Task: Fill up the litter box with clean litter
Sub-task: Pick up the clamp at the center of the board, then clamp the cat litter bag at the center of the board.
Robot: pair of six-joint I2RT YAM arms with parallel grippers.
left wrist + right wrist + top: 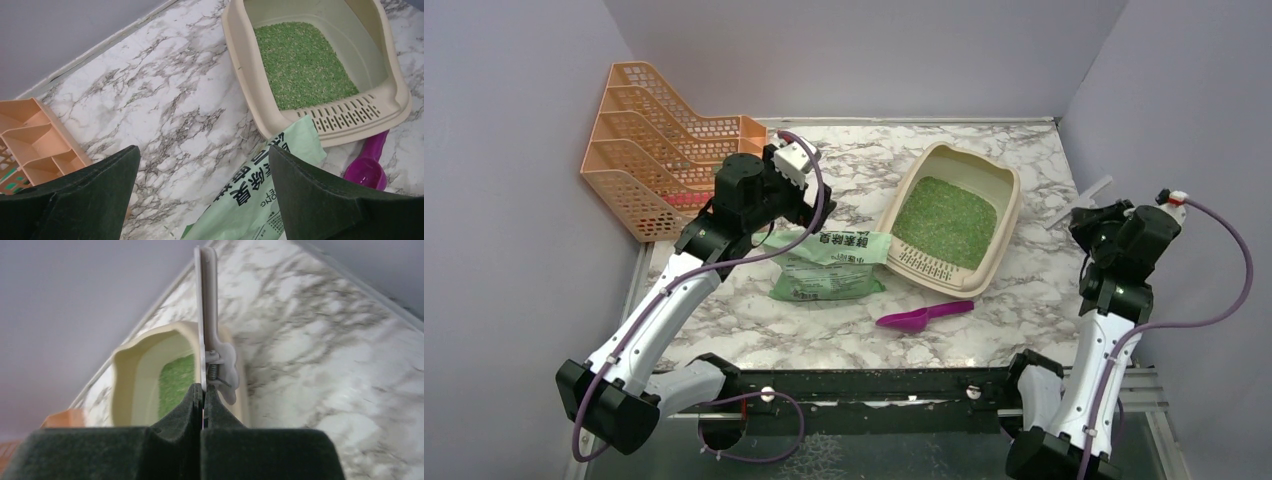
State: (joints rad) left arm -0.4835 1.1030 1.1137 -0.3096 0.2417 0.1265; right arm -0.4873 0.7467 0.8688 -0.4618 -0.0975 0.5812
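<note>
left gripper (202, 160) jaws wide, empty, at far-left corner of bag (829, 265) | bag flat on table (1024, 310), long axis left-right, right end touching litter box (1009, 195) | clean litter (944, 220) covers box floor | right gripper (202, 390) pinches white clip (209, 315), well apart | left arm (674, 300) nearer bag

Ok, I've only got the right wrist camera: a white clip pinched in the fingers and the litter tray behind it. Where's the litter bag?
Observer: The bag lies flat on the table, right beside the litter box on its left, under the left arm.
Operator: Is the left gripper holding it?
Observer: No, the left gripper is wide open with nothing between its fingers.
Operator: Anything else near the tray?
Observer: A magenta scoop lies on the table in front of the box's slotted end.
</note>
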